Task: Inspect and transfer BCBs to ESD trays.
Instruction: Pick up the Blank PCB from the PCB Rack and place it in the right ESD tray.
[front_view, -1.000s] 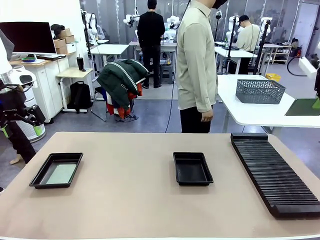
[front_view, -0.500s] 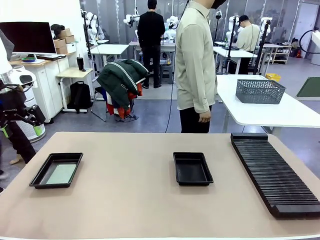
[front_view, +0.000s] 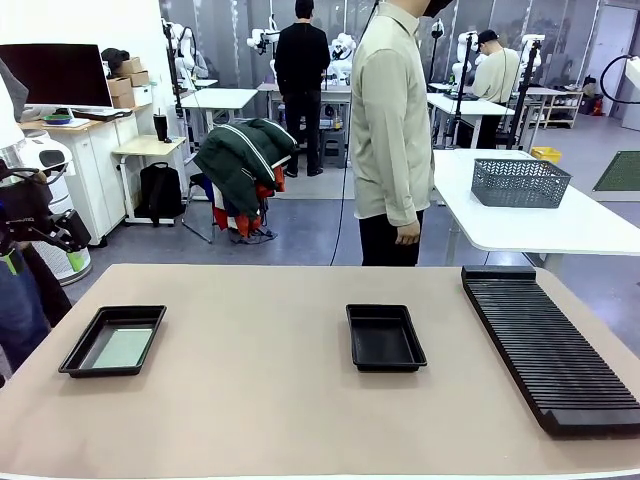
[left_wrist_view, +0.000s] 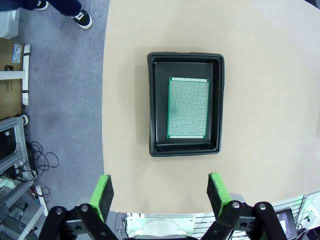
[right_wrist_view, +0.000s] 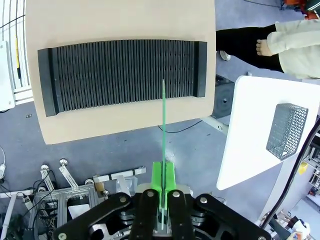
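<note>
- Green pads of the right gripper (right_wrist_view: 163, 175) are clamping the raised board (right_wrist_view: 163, 115) by one end, jaws pressed together on it.
- At the front view's far right edge this board is now sitting higher than a second ago, when it was lying lower, beside the white side table (front_view: 520, 225).
- That lift is probably the inspection step; the transfer is still waiting.
- From the right wrist, the raised board is showing edge-on as a thin line, hanging well above the rack (right_wrist_view: 125, 75) and the table's right edge.
- Left gripper (left_wrist_view: 160, 192) is hovering high over the left tray (left_wrist_view: 186, 56), jaws wide apart and holding nothing, unchanged over the last second.
- One laid board (left_wrist_view: 188, 107) is already lying flat on that tray's floor, clear of the rim on all sides.
- Middle tray (front_view: 384, 337) is standing empty, so it is looking like the likely target.
- Bare table (front_view: 250, 400) is lying all round the middle tray, with a clear strip between it and the rack on the right.
- Left tray is sitting near the table's rounded left edge.
- Person (front_view: 392, 130) is standing at the far side, hands down and away from the tabletop.
</note>
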